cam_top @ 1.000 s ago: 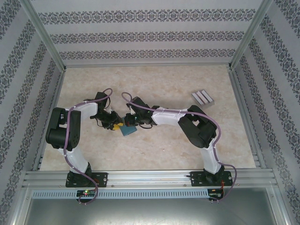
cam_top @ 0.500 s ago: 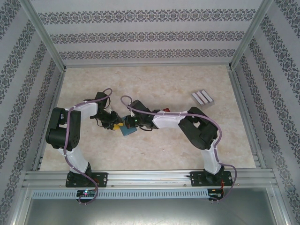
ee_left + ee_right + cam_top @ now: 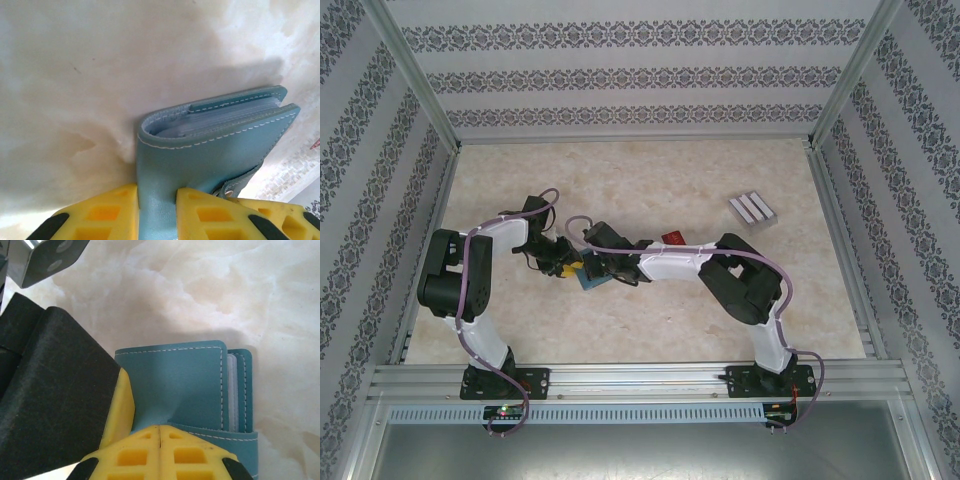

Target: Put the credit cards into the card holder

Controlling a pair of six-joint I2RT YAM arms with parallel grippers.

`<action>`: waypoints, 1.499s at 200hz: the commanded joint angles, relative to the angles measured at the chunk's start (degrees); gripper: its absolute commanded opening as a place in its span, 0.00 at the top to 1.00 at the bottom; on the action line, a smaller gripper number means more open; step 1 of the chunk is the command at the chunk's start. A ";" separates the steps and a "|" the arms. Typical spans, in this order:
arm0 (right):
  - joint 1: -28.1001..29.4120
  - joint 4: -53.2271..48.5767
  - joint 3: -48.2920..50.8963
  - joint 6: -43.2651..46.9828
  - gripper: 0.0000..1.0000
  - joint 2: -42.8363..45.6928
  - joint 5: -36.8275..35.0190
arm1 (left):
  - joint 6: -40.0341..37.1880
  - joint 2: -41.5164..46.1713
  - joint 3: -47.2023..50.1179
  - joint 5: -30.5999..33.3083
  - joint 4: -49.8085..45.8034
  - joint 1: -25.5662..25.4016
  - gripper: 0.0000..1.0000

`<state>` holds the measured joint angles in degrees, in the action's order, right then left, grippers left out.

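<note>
Centre-left of the overhead frame, the card holder [image 3: 591, 281] sits between my two grippers, with the left gripper [image 3: 156, 202] clamped on its left side and the right gripper [image 3: 159, 432] pressing shut fingers on its strap from the right. A credit card [image 3: 672, 238] lies on the worktop [image 3: 650, 320] just behind my right forearm, right of centre. A ribbed block [image 3: 752, 208] rests well apart, toward the upper right.

Card holder [image 3: 210, 150] was teal, white stitching. Credit card [image 3: 672, 238] was red. Table [image 3: 650, 170] was cream, marbled. Walls [image 3: 640, 75] were white, grey floral bands. Block [image 3: 752, 208] was grey, striped.
</note>
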<state>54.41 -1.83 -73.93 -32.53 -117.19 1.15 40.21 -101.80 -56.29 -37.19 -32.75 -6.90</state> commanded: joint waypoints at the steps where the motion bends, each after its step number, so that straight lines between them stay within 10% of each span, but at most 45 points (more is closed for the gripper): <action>1: 0.98 -20.46 1.71 4.60 1.00 -7.93 4.65 | 1.68 -5.27 2.41 7.79 0.89 -0.23 0.77; 59: -3.35 -12.86 4.43 3.05 1.00 -1.18 8.99 | 0.57 -1.12 0.01 10.08 -1.58 -0.22 0.77; 139: -8.09 -3.63 9.49 6.37 0.60 28.19 3.26 | -2.42 16.75 -9.98 14.27 -8.68 1.80 0.64; 165: -9.81 -4.35 15.77 11.04 0.34 42.15 -7.98 | -5.07 26.49 -9.86 18.13 -7.31 1.80 0.50; 174: -10.49 -5.45 17.36 12.73 0.02 46.87 -11.43 | -7.09 30.76 -8.81 20.74 -5.94 1.66 0.45; 180: -11.13 -6.40 18.27 14.03 0.02 49.78 -12.62 | -9.66 33.91 -7.68 22.86 -4.49 0.86 0.40; 188: -11.94 -7.06 19.58 16.00 0.02 53.70 -13.95 | -13.86 38.42 -5.28 25.27 -1.23 -0.43 0.00; 246: -16.96 -4.42 38.12 26.05 0.02 79.65 -33.09 | -25.76 63.24 16.75 45.14 14.57 -2.41 0.00; 300: -30.99 9.81 62.76 34.08 0.02 90.21 -25.93 | -32.74 57.17 29.99 47.82 27.07 -2.38 0.00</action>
<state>28.71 -1.87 -21.43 -4.10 -27.18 -27.55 13.43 -40.97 -29.63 5.87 -15.22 -8.93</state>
